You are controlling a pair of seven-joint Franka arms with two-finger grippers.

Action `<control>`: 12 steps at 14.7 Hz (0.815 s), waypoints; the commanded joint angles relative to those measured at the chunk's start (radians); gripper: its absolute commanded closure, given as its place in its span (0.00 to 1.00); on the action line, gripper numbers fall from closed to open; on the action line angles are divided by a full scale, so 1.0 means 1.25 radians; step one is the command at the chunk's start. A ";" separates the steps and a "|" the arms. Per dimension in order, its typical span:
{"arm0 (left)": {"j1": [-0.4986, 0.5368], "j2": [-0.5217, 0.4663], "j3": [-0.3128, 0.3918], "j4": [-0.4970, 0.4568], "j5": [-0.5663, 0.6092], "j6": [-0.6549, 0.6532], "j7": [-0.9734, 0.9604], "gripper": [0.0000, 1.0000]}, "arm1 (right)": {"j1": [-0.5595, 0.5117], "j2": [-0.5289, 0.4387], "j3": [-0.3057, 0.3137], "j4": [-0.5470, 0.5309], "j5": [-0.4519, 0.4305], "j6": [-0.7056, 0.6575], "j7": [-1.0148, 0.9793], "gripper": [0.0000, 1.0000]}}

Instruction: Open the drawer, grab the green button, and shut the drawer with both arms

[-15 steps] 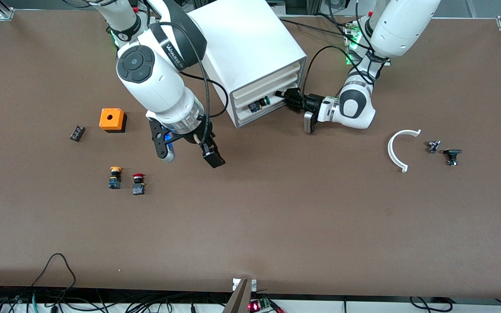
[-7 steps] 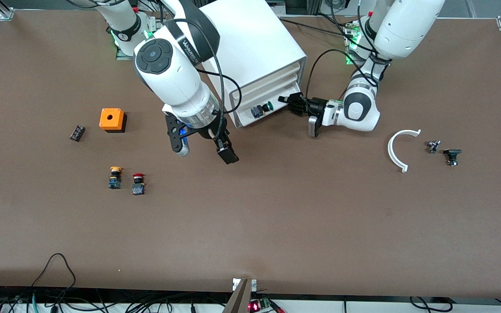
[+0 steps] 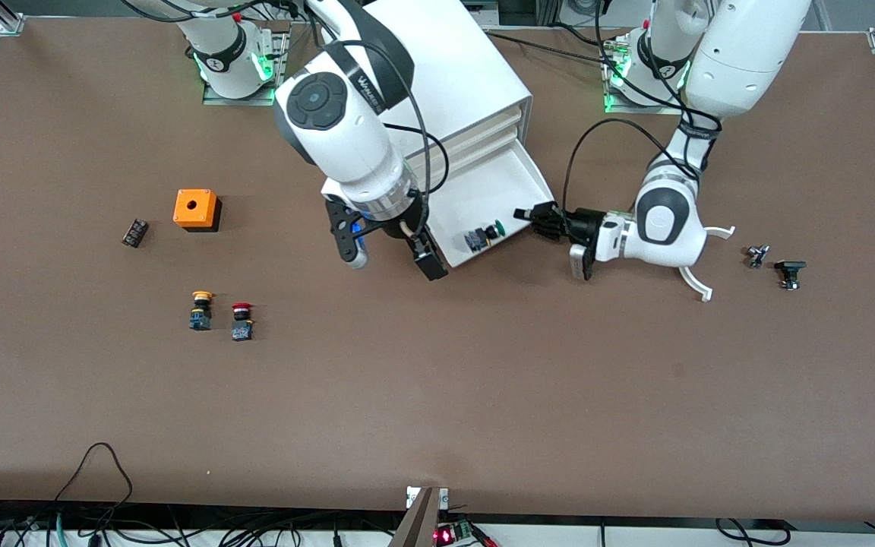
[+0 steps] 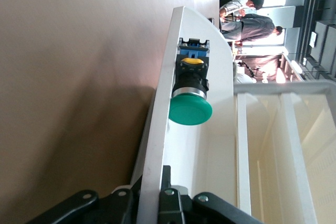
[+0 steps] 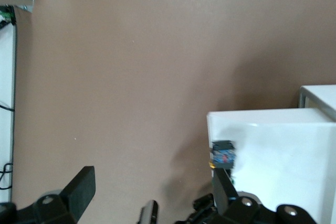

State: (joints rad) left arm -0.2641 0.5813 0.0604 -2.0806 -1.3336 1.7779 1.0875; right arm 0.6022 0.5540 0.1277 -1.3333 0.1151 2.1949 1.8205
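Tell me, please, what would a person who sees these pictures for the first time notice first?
The big white boxy cabinet stands at the robots' edge of the table, its lowest white tray drawer pulled out toward the front camera. In the drawer lies a small push button with a green mushroom cap. The left gripper is shut on the drawer's front rim, and the open right gripper hovers over the drawer's corner beside the button.
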 commanded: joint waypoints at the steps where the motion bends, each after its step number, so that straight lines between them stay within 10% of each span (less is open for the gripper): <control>1: 0.015 0.078 0.011 0.106 0.021 0.032 -0.032 1.00 | 0.034 0.054 -0.010 0.061 -0.027 -0.002 0.037 0.01; 3: 0.028 0.092 0.011 0.130 0.047 0.031 -0.034 0.96 | 0.048 0.079 -0.010 0.082 -0.050 -0.002 0.043 0.01; 4: 0.028 0.092 0.011 0.130 0.047 0.031 -0.031 0.35 | 0.052 0.095 -0.010 0.096 -0.064 -0.001 0.043 0.01; 5: 0.032 0.091 0.009 0.127 0.047 0.027 -0.029 0.00 | 0.058 0.114 -0.010 0.109 -0.077 0.001 0.043 0.01; 12: 0.042 -0.001 0.029 0.150 0.168 -0.027 -0.209 0.00 | 0.090 0.205 -0.011 0.119 -0.110 0.085 0.046 0.01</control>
State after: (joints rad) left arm -0.2120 0.6577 0.0880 -1.9102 -1.2266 1.7625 0.9623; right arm 0.6923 0.7692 0.1260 -1.2297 -0.0050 2.2862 1.8524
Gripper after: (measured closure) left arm 0.233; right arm 0.004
